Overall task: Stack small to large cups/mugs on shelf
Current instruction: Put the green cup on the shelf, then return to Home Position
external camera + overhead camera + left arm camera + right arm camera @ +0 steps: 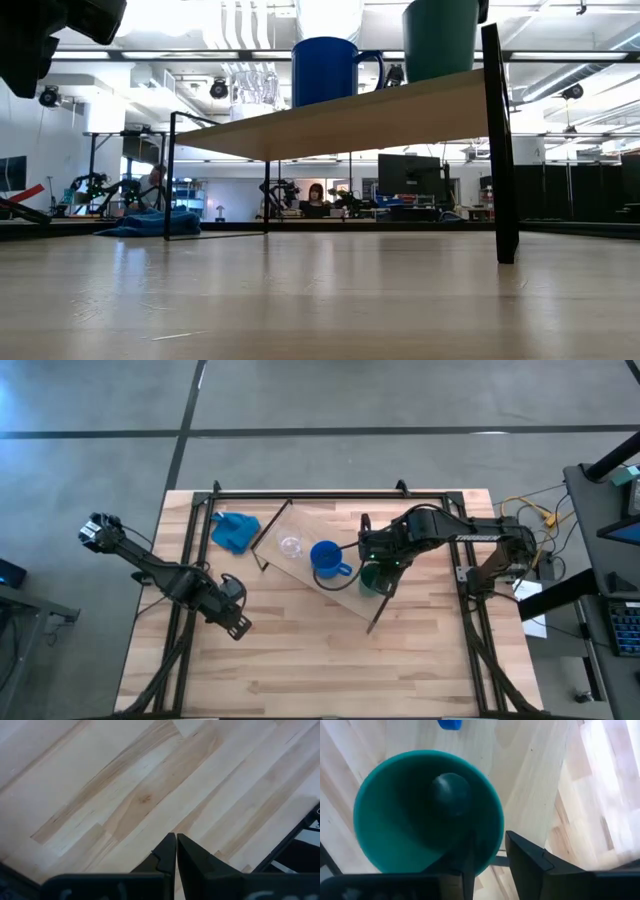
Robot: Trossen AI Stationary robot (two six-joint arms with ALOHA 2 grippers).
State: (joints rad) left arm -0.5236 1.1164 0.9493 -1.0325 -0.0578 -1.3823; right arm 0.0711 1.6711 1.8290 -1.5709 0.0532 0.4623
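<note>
The light-wood shelf (pixel 340 588) stands slantwise at the table's middle on dark rod frames (pixel 497 150). On it, in a row, stand a tiny clear glass cup (pixel 291 546), a bright blue mug (pixel 325 556) with its handle toward the near right, and a dark green cup (pixel 372 576). The mug (pixel 325 70) and the green cup (pixel 440 40) show on the plank in the low view. My right gripper (pixel 376 568) is over the green cup, open astride its rim. My left gripper (pixel 237 624) is shut and empty over bare table at the near left. My right gripper straddles the green cup's rim wall (pixel 495 851), one finger inside the cup (pixel 466 867) and one outside (pixel 530 862). The fingers come from above, pointing down. The cup stands upright, mouth up, its bottom on the shelf plank near the right frame.
A crumpled blue cloth (pixel 235 532) lies on the table left of the shelf's far end. Black frame rails (pixel 330 494) run along the table's far, left and right edges. Bare wood tabletop (pixel 300 670) lies toward the near edge.
</note>
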